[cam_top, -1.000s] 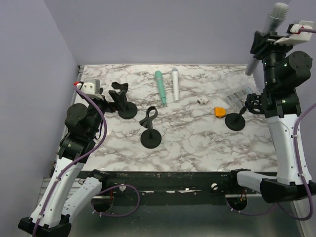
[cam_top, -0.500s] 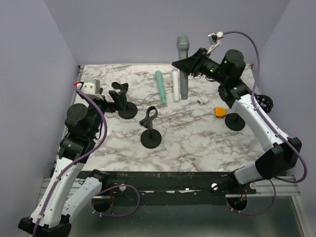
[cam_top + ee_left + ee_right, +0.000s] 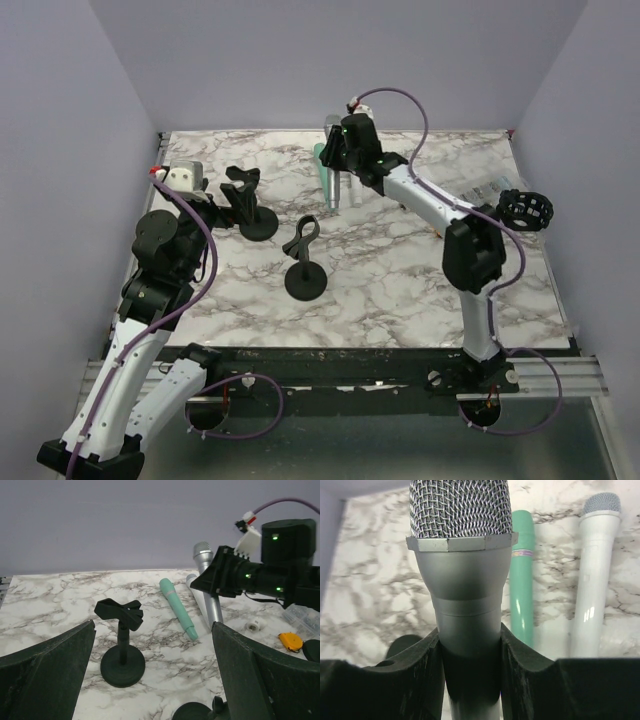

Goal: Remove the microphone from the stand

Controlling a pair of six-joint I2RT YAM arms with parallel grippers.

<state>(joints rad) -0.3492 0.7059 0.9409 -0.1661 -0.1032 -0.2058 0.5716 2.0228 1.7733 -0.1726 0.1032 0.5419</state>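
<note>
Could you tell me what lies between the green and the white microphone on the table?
Only bare marble: the right wrist view shows the green microphone and white microphone with just table between them.

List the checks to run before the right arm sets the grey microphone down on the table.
1. Grip: right claw shut on the grey microphone, body between both fingers: ok.
2. Off the stand: the microphone sits in no clip, and the black stand has an empty clip: ok.
3. Landing spot: green microphone and white microphone lie close beside it; free table underneath: cannot tell.
4. Gap between the microphone's lower end and the table: hidden, cannot tell.
5. Left claw open, holding nothing, away from the drop area: ok.
</note>
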